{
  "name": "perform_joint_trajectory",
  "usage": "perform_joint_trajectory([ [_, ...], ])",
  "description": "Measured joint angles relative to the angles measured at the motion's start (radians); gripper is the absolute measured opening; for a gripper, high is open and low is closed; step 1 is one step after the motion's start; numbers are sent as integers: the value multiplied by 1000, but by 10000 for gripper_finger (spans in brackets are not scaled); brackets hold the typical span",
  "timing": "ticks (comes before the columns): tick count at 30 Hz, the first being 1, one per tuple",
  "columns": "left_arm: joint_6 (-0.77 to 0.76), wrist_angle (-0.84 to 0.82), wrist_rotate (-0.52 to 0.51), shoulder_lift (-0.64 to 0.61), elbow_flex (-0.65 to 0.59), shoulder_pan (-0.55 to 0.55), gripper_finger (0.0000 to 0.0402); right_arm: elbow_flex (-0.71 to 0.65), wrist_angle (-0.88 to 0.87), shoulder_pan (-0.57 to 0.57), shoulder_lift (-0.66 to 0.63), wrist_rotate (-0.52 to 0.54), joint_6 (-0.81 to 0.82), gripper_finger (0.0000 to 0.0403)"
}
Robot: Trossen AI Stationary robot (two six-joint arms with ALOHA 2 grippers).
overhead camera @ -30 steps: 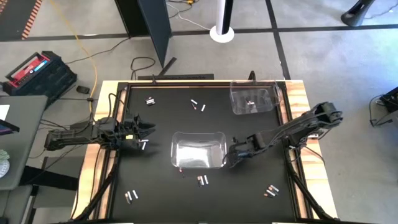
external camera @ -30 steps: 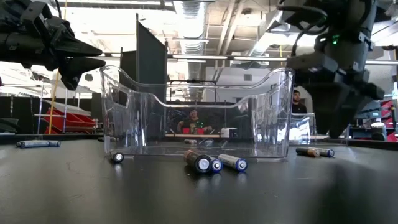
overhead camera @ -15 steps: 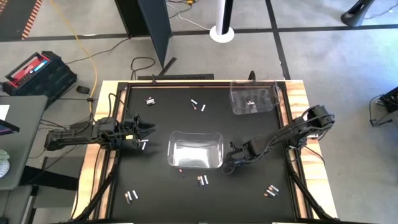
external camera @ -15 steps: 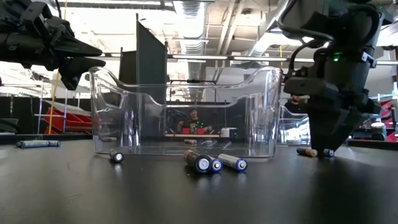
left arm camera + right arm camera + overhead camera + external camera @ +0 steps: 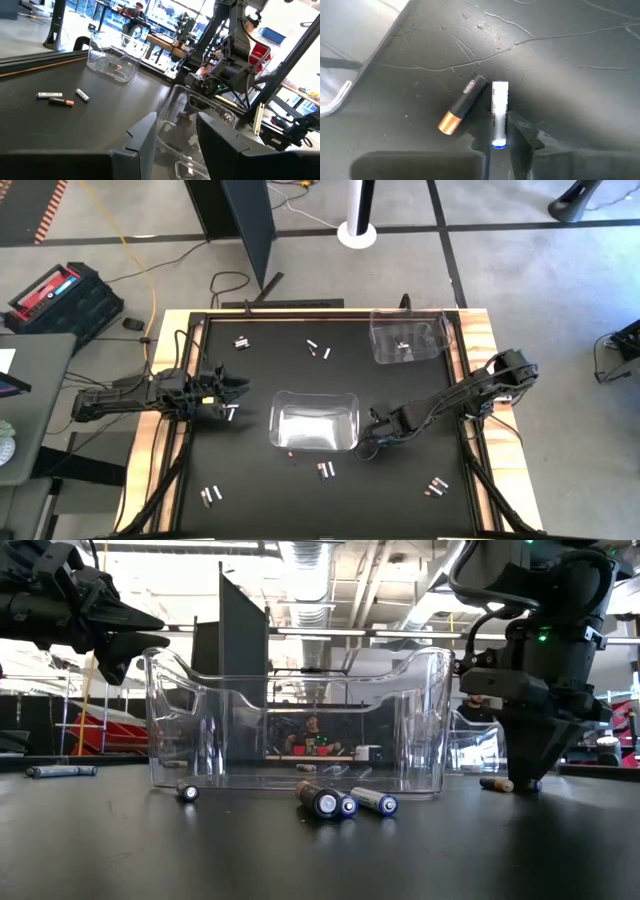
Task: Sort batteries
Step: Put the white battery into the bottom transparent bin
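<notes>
Reaching down to the black table (image 5: pixel 260 480) just beside the near clear bin (image 5: pixel 317 421), the right gripper (image 5: pixel 499 142) has its fingers pressed in on a white battery (image 5: pixel 499 111) that lies flat on the mat. A dark battery with a copper end (image 5: pixel 461 106) lies right next to it, angled away, its dark end almost touching the white one.

From the low view, the right gripper (image 5: pixel 528 755) points straight down at the table, to one side of the bin (image 5: pixel 300 725), with four batteries (image 5: pixel 345 802) lying loose in front of the bin wall.

The left gripper (image 5: pixel 232 393) hangs over the table's left part with its fingers (image 5: pixel 142 137) spread and nothing between them (a white battery (image 5: pixel 232 412) lies just under its tip).

More batteries sit in small groups around the mat (image 5: pixel 318 349) (image 5: pixel 210 496) (image 5: pixel 435 486), and the far bin (image 5: pixel 406 337) holds a couple (image 5: pixel 402 346).
</notes>
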Motion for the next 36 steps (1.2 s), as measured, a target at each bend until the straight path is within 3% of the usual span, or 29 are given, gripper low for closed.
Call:
perform_joint_trajectory([
  [5, 0, 0, -3, 0, 0, 0, 132, 0, 0, 0, -8, -2, 0, 41],
  [16, 0, 0, -4, 0, 0, 0, 132, -4, -73, 0, -105, -15, 0, 40],
  [31, 0, 0, -4, 0, 0, 0, 132, 3, -206, -21, -406, -5, 0, 40],
  [36, 0, 0, -4, 0, 0, 0, 132, 109, -301, -50, -445, 57, -79, 40],
])
